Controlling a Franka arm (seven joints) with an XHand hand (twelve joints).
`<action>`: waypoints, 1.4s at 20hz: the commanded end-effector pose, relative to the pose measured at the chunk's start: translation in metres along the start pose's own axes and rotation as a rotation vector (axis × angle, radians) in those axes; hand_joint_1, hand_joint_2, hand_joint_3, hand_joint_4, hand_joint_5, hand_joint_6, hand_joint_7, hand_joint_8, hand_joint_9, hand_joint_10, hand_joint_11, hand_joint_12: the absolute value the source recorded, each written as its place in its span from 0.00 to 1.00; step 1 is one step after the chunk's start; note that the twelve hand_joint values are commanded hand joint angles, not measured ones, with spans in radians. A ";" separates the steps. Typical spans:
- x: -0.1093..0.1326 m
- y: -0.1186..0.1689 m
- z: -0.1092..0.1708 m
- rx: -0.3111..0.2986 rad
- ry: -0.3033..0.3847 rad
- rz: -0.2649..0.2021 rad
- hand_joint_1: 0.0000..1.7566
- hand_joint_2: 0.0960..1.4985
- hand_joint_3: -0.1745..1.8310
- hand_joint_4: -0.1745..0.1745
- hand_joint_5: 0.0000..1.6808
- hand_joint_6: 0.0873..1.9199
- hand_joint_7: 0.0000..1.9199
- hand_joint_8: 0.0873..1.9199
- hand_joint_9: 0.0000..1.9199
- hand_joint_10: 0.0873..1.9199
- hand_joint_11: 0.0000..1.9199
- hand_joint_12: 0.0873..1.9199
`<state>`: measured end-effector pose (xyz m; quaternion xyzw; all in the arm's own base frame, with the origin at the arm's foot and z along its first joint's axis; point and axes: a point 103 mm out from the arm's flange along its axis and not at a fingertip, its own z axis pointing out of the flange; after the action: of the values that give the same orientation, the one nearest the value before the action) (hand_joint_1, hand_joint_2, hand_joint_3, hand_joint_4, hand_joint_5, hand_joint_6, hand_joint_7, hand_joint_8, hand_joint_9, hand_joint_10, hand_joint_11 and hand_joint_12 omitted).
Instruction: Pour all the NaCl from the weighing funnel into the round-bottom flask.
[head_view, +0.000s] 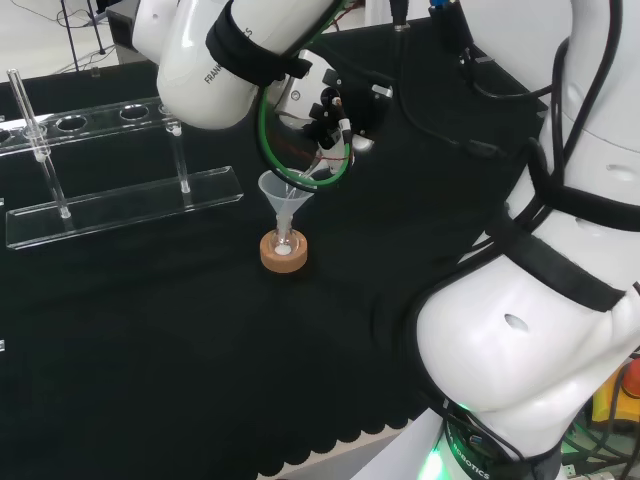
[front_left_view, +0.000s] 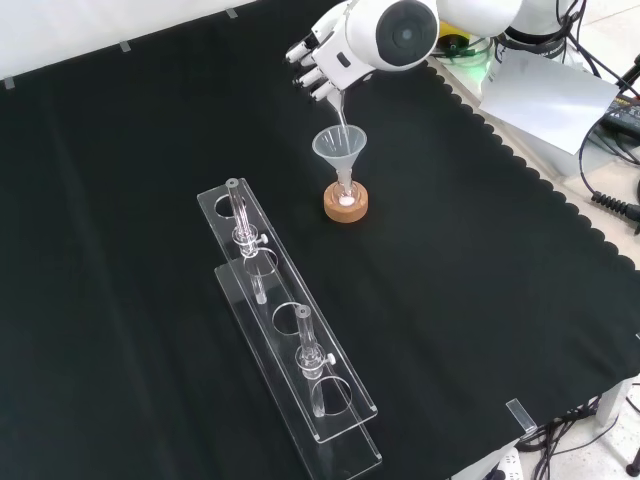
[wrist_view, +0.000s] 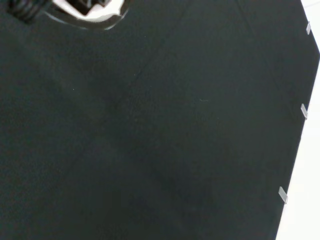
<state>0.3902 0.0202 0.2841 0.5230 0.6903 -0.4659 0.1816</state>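
Hand (front_left_view: 325, 62) curled round a clear weighing funnel (front_left_view: 338, 108), tipped spout-down into the plastic funnel (front_left_view: 340, 147) seated in the round-bottom flask (front_left_view: 346, 198) on its cork ring (front_left_view: 346, 209); looks light, slippery, fragile, so hold the wide end; white powder sits in flask.

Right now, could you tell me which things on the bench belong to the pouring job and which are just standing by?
Part of the job:
- hand, holding a clear piece tipped over the funnel
- funnel set in the flask
- flask with white powder at its bottom
- cork ring under it

Standing by:
- clear rack with glass tubes
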 end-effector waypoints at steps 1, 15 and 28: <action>0.001 0.001 -0.002 0.007 -0.014 0.000 0.60 0.45 0.46 1.00 0.62 0.57 0.40 0.29 0.60 0.14 0.44 0.53; 0.004 0.004 -0.009 0.006 -0.052 0.000 0.60 0.45 0.46 1.00 0.62 0.56 0.40 0.29 0.60 0.14 0.44 0.53; 0.003 0.002 -0.013 0.005 -0.092 0.007 0.60 0.45 0.46 1.00 0.62 0.56 0.40 0.29 0.60 0.14 0.44 0.53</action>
<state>0.3940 0.0324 0.2866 0.5061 0.6762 -0.4917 0.2117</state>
